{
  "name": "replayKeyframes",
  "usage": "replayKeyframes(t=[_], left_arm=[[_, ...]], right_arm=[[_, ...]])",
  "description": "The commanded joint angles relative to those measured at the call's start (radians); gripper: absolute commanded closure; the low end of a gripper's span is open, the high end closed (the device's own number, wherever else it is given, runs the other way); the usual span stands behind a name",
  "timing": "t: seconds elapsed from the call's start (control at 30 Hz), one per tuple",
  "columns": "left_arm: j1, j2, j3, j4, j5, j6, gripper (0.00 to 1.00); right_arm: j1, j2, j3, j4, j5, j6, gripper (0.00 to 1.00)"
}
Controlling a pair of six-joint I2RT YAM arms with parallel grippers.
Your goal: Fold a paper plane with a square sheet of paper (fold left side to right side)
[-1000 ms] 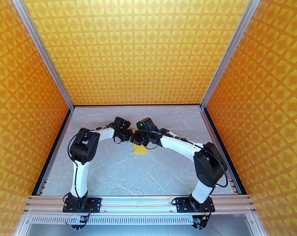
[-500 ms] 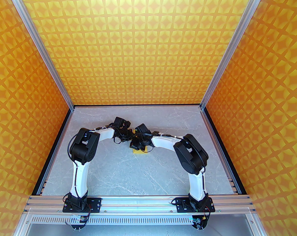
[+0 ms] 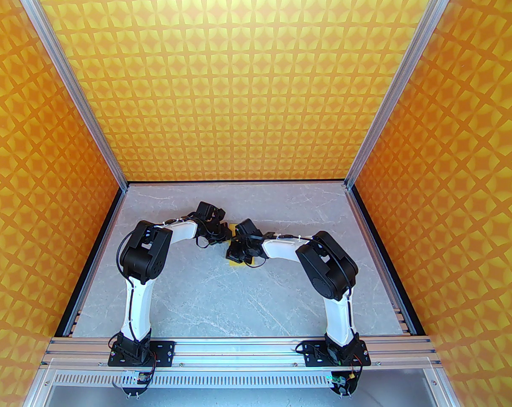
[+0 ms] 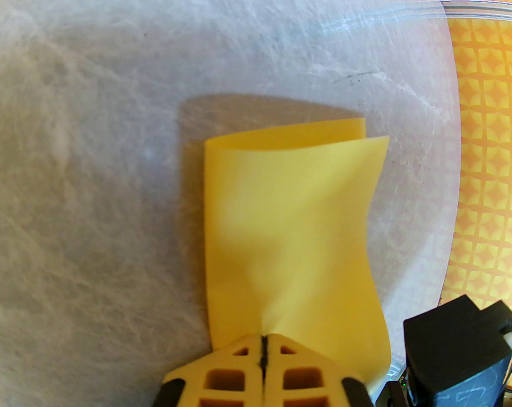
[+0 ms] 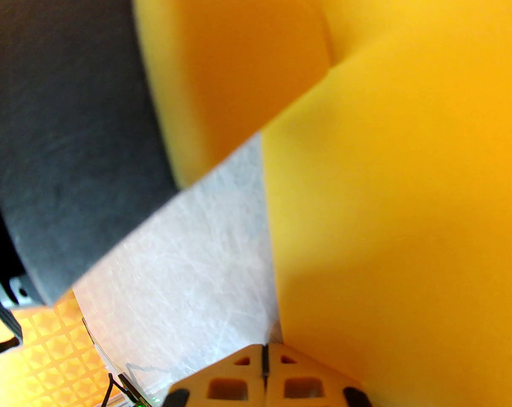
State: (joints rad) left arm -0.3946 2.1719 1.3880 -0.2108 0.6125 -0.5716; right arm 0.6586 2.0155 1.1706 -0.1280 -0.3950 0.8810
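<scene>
The square sheet of paper [image 4: 290, 210] is plain bright yellow and lies on the grey table, bent over itself in a loose roll with two edges nearly meeting at the far end. My left gripper [image 4: 263, 346] is shut on its near end, where the paper puckers. From above, a strip of the sheet [image 3: 240, 263] peeks out under both wrists. My left gripper [image 3: 223, 232] sits just behind my right gripper [image 3: 235, 255]. My right gripper [image 5: 264, 354] is shut, its tip low at the left edge of the sheet [image 5: 387, 206]. The paper plane is not yet folded.
The grey marble table [image 3: 196, 295] is walled by orange star-patterned panels [image 3: 247, 91] at the back and both sides. The right arm's elbow [image 3: 328, 269] is folded in over the table. The left gripper's black body [image 5: 69, 121] looms close to the right wrist camera.
The right arm has swung its elbow inward and lowered its gripper toward the paper, covering more of it. The left arm has stayed still.
</scene>
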Motion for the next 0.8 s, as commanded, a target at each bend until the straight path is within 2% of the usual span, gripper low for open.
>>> replayKeyframes(t=[0.0,0.3,0.77], left_arm=[[-0.016,-0.002,-0.042,-0.035,-0.041,-0.005,1.0],[0.014,-0.025,-0.077,0.072,-0.053,-0.037,1.0],[0.054,0.084,0.103,-0.014,-0.076,0.009,1.0]], right_arm=[[0.001,0.014,-0.084,-0.092,0.016,-0.018,1.0],[0.001,0.002,-0.216,-0.022,-0.009,0.01,1.0],[0.001,0.008,-0.203,-0.039,-0.026,-0.005,1.0]])
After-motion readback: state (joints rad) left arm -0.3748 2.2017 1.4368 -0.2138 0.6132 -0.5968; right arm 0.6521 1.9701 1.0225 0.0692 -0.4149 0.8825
